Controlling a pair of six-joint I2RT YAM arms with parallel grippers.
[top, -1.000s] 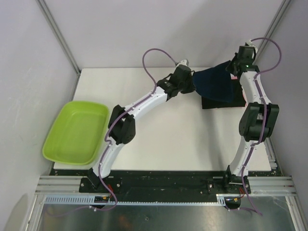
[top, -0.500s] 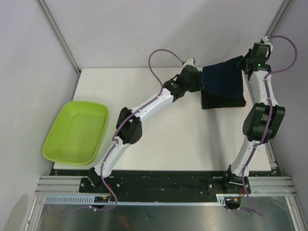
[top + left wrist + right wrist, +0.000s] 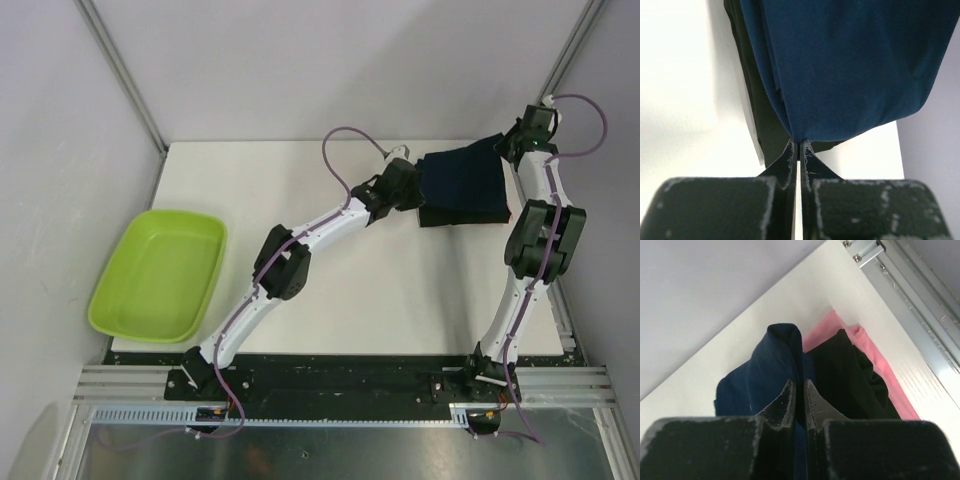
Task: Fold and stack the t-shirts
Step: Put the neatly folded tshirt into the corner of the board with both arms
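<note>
At the table's far right, the navy t-shirt (image 3: 462, 180) hangs stretched between my two grippers. It hangs just above the folded black t-shirt (image 3: 452, 216), which has a red-pink edge (image 3: 511, 212) showing beneath it. My left gripper (image 3: 416, 182) is shut on the navy shirt's left edge, and the cloth (image 3: 850, 65) fans out from its tips (image 3: 796, 143) above the black shirt (image 3: 759, 115). My right gripper (image 3: 511, 147) is shut on the far right corner, with navy cloth (image 3: 752, 375) between its fingers (image 3: 796, 384). Beside it lie the black shirt (image 3: 850, 382) and the pink cloth (image 3: 882, 372).
A lime-green tub (image 3: 160, 272) sits at the table's left edge, holding nothing. The metal frame rail (image 3: 920, 295) runs close along the right of the stack, and the back wall stands just behind it.
Both grippers have carried the navy shirt rightward and down. It has gone from a bunched hang to a flatter spread over the black shirt.
</note>
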